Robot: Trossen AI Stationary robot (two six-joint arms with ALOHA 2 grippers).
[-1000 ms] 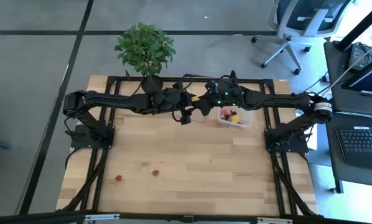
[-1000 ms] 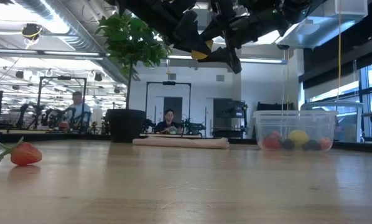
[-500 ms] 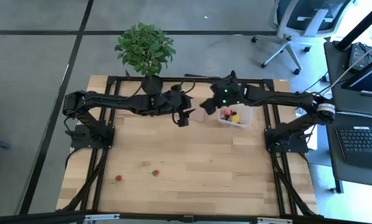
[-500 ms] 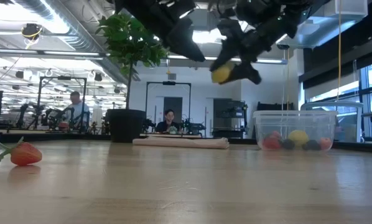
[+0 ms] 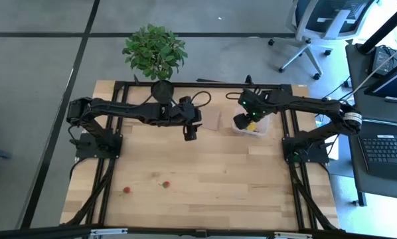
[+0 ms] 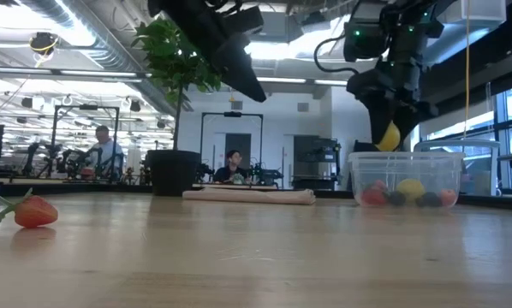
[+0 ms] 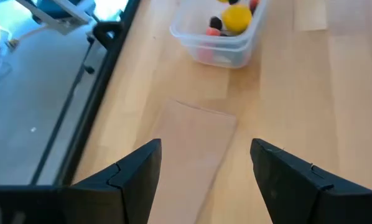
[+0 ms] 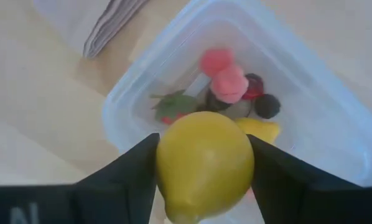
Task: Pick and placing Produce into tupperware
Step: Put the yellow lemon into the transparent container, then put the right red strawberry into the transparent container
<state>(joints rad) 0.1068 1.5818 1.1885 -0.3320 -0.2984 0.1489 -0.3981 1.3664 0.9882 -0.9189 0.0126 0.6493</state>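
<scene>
My right gripper [image 8: 204,171] is shut on a yellow lemon [image 6: 389,135] just above the clear tupperware [image 6: 406,178], which stands on the table at the far right. The tub [image 8: 173,68] holds another yellow piece, pink berries and dark cherries. My left gripper [image 7: 204,152] hangs open and empty over a flat brown sheet [image 7: 195,155], left of the tub [image 5: 253,126]. Two red strawberries [image 5: 127,190] [image 5: 165,184] lie on the table near the front left; one [image 6: 33,210] shows in the low view. My right gripper pinches the lemon between its two fingers, one on each of its round sides [image 8: 167,155]. The fingers come steeply from above, pointing down. The lemon is lifted clear and hangs over the tub's open top, its pointed end down.
A green potted plant [image 5: 155,52] stands at the table's far edge. The brown sheet [image 5: 212,119] lies flat beside the tub. The wooden table [image 5: 205,172] shows bare boards between the sheet and the strawberries. People sit in the room beyond the table.
My right gripper has carried the lemon away from my left gripper toward the table's right edge and down, tipping from nearly level to pointing steeply down, and now hangs over the tupperware. My left gripper has drawn back a little toward the left and tipped downward, staying open.
</scene>
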